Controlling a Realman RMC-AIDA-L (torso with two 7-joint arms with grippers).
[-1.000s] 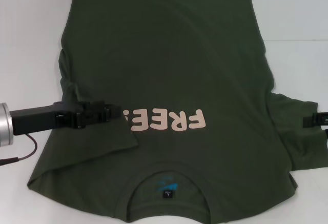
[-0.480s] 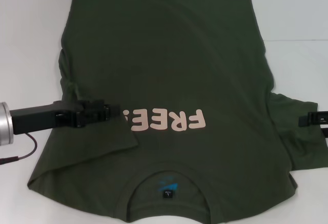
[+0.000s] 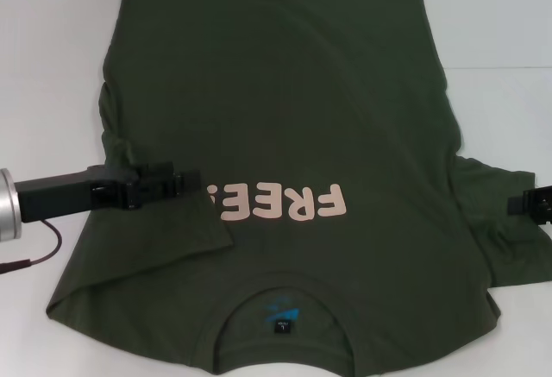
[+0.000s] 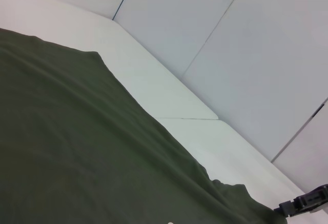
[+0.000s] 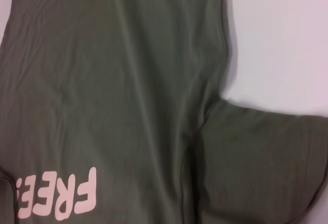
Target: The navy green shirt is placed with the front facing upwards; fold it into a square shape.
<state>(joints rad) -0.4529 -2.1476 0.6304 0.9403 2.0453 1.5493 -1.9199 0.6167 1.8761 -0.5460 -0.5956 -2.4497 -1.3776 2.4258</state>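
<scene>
The navy green shirt [image 3: 276, 92] lies front up on the white table [image 3: 52, 49], with its collar [image 3: 280, 312] nearest me and the pale "FREE" lettering [image 3: 280, 203] across the chest. Its left sleeve [image 3: 164, 230] is folded inward over the body and hides the end of the lettering. My left gripper [image 3: 197, 183] hovers high over that folded sleeve's edge, beside the lettering. The right sleeve [image 3: 492, 213] lies spread out flat. My right gripper [image 3: 520, 204] pokes in at the right edge, over that sleeve's outer part. The right wrist view shows the shirt [image 5: 102, 80] and its spread sleeve [image 5: 256, 157].
A thin dark cable [image 3: 39, 256] trails from the left arm over the table beside the shirt. Bare white table surrounds the shirt on the left, right and far sides. The left wrist view shows the shirt [image 4: 77, 157], a pale wall [image 4: 230, 39] behind, and the right gripper [image 4: 307, 203] far off.
The left gripper has stayed almost still over the folded sleeve. The right gripper reached in a little, then pulled back toward the right edge. The shirt lies unchanged.
</scene>
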